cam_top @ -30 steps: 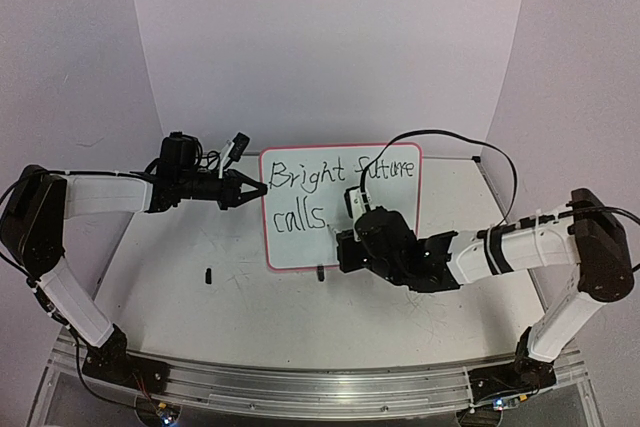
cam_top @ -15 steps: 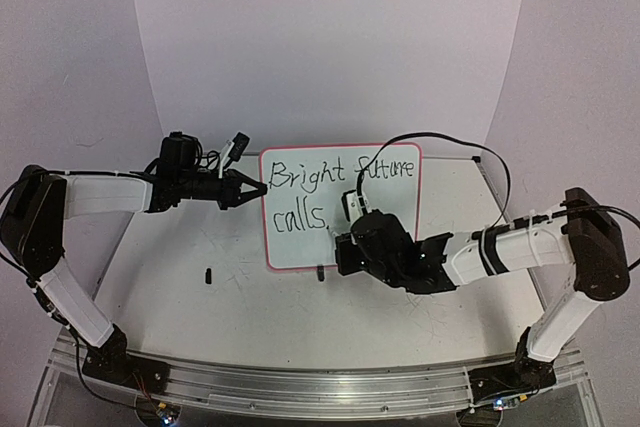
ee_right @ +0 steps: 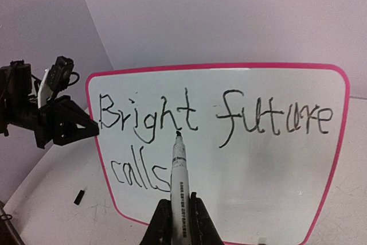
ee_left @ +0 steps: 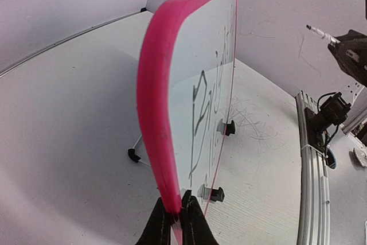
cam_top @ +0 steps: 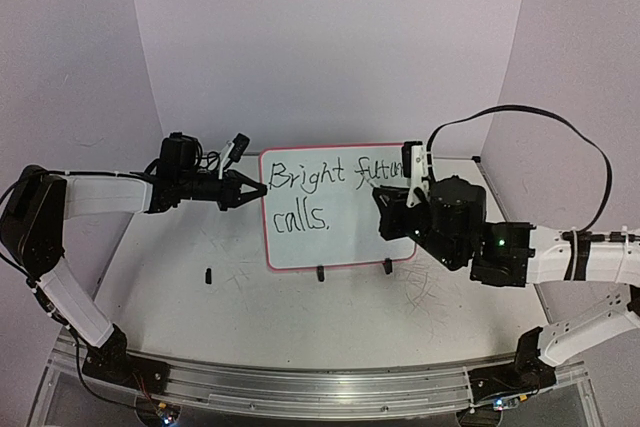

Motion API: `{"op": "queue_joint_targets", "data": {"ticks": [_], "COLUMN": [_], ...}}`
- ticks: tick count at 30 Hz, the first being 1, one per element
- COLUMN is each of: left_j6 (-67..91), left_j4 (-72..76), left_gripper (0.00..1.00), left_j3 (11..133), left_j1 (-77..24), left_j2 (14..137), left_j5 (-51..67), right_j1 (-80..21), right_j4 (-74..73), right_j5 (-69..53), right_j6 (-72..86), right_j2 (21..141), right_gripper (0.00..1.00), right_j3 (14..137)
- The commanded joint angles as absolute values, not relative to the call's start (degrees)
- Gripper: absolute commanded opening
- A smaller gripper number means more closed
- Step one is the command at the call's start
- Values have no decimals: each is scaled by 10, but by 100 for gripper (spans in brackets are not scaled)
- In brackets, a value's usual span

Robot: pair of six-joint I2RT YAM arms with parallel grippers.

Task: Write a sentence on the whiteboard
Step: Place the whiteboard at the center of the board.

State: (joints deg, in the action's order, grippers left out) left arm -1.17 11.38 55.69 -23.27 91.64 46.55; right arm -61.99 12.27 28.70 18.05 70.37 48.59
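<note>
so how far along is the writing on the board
Done: the sentence reads "Bright future calls." in two lines on the whiteboard. In hand: the left hand pinches the board's edge; the right hand grips the marker, tip off the surface. Left: apparently no writing, probably just putting the marker down and releasing the board.

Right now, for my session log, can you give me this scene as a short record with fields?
Whiteboard: standing upright, pink frame
Sentence: "Bright future calls." in black, on two lines
Left hand: shut on the whiteboard's side edge
Right hand: shut on a marker
Marker tip: pointed at the board, apart from it
</note>
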Motion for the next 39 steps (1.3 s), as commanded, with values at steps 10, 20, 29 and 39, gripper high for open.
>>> {"op": "queue_joint_targets", "data": {"ticks": [10, 20, 29, 39], "left_j6": [-57, -63, -74, 262], "left_j4": [142, 141, 100, -82], "left_gripper": [13, 27, 58, 86], "left_j3": [549, 545, 548, 444], "left_j1": [-230, -229, -223, -219], "left_j2": [900, 887, 809, 587], "left_j5": [389, 370, 252, -58], "right_j1": [-610, -609, -606, -489], "right_j4": [162, 163, 165, 170], "right_j5": [423, 434, 437, 192], "right_j6": [30, 36, -26, -7], "right_j2": [601, 574, 564, 580], "right_gripper": [0, 0, 0, 0], "right_j3": [480, 455, 467, 453]}}
